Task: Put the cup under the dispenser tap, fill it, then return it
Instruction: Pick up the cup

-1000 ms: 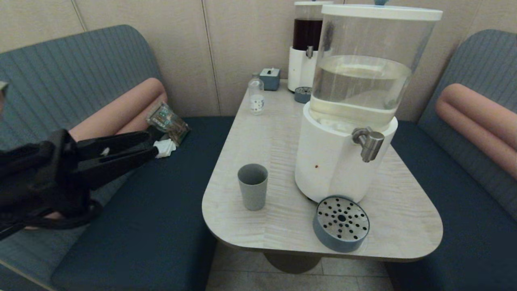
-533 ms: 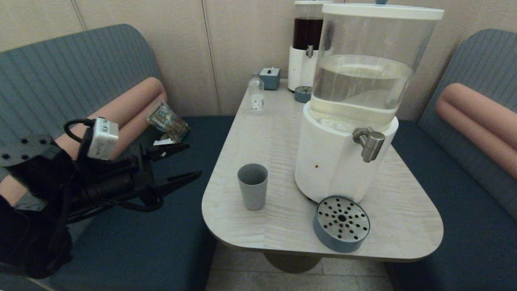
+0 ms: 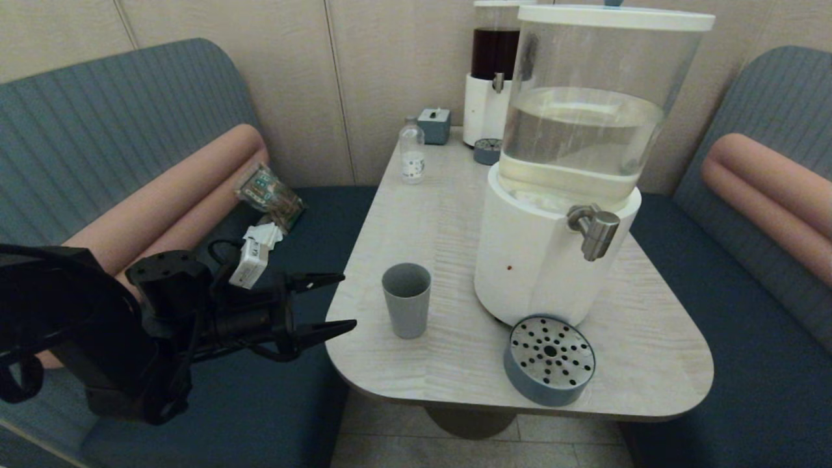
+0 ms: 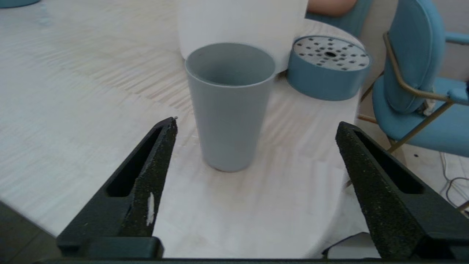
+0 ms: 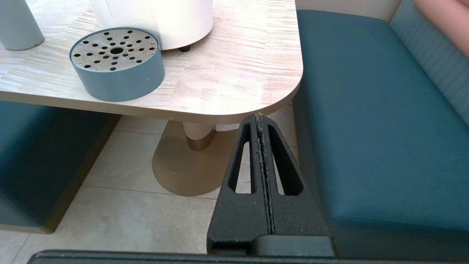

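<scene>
Spread-fingered left gripper (image 3: 348, 302) near upright cup (image 3: 407, 299), drip tray (image 3: 549, 359) beyond, nothing between.

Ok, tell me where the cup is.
In the head view the cup stands upright on the table's left part, between the open left gripper and the white-based dispenser.

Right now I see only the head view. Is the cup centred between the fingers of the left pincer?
Observer: No. In the left wrist view the cup stands centred ahead of the open left pincer, not yet between its fingers.
Operator: Is something inside the cup?
Observer: No liquid shows on the inner wall that this view sees; the bottom is hidden.
Operator: Where is the right pincer?
Observer: The right pincer is shut, below the table edge, beside the bench seat.
</scene>
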Controlling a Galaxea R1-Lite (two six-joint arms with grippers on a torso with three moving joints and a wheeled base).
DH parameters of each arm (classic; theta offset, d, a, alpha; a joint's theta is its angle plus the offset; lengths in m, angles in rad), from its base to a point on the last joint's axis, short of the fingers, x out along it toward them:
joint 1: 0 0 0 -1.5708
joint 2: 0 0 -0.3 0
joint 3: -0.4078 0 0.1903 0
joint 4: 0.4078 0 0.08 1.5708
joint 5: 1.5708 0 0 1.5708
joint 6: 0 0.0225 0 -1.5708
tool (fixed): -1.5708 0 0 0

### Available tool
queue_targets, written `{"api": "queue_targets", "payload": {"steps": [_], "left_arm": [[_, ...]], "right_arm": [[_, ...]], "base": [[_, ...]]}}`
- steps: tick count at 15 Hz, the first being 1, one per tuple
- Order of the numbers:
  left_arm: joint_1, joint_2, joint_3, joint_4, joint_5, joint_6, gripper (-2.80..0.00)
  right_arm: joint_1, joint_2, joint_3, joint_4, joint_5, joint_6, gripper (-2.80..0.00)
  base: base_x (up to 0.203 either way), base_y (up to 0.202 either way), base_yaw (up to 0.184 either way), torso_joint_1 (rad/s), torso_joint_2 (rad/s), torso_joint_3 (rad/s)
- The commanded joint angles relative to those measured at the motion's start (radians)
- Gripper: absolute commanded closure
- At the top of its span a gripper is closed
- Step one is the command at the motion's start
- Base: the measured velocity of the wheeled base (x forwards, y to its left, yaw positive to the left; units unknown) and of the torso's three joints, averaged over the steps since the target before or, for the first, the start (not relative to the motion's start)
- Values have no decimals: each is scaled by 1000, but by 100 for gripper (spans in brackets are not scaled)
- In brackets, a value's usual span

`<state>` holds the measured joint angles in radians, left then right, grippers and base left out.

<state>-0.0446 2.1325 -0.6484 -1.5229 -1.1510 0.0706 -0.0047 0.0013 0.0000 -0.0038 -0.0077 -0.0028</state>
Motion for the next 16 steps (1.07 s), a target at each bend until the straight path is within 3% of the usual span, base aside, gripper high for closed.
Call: {"api": "queue_targets", "payload": {"steps": [1, 8, 16], "left_arm": [[-9, 94, -68, -7, -8, 0, -280], [-48, 269, -242, -7, -4, -10, -280], [-140, 328, -321, -7, 20, -29, -280]], "right_arm": [[0, 0, 0, -1, 0, 0, 0], [0, 0, 2, -1, 0, 0, 0], [0, 0, 2, -1, 0, 0, 0]], "base": [[0, 0, 0, 0, 0, 0], [0, 0, 0, 0, 0, 0], [0, 0, 0, 0, 0, 0]]}}
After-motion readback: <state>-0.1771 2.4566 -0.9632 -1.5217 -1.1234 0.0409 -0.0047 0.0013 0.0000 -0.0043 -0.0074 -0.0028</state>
